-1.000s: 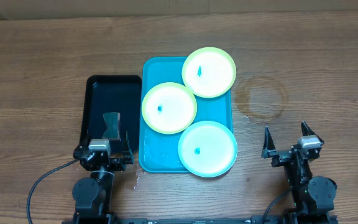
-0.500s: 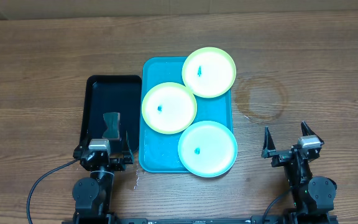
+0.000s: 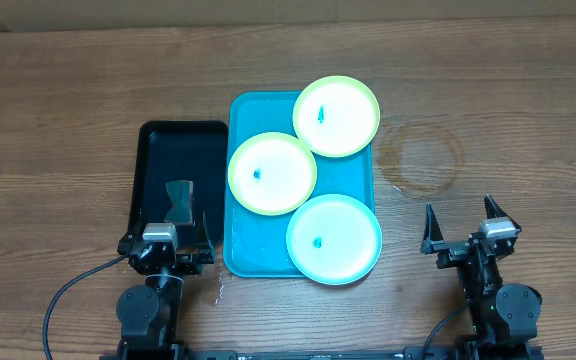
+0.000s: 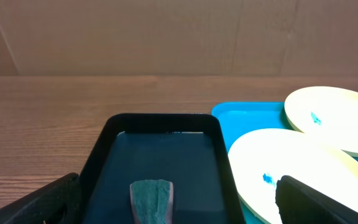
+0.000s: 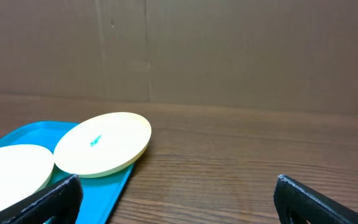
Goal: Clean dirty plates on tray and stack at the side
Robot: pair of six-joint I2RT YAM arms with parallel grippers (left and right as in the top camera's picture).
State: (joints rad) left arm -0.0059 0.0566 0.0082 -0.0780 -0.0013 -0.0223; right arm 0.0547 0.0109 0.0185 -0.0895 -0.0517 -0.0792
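The turquoise tray (image 3: 243,250) lies at the table's middle and holds three plates, each with a small teal smudge. One lime-green plate (image 3: 337,116) sits at its far right corner, overhanging the rim. Another lime-green plate (image 3: 272,172) sits at middle left. The light blue plate (image 3: 334,239) sits at the near right. My left gripper (image 3: 168,240) is open and empty at the near end of the black tray. My right gripper (image 3: 460,228) is open and empty over bare table, right of the tray. The left wrist view shows two green plates (image 4: 291,171) (image 4: 337,118).
A smaller black tray (image 3: 173,150) lies left of the turquoise tray, with a dark teal sponge (image 3: 179,201) at its near end, also in the left wrist view (image 4: 152,198). A faint ring stain (image 3: 423,158) marks the wood at the right. A brown wall stands behind the table.
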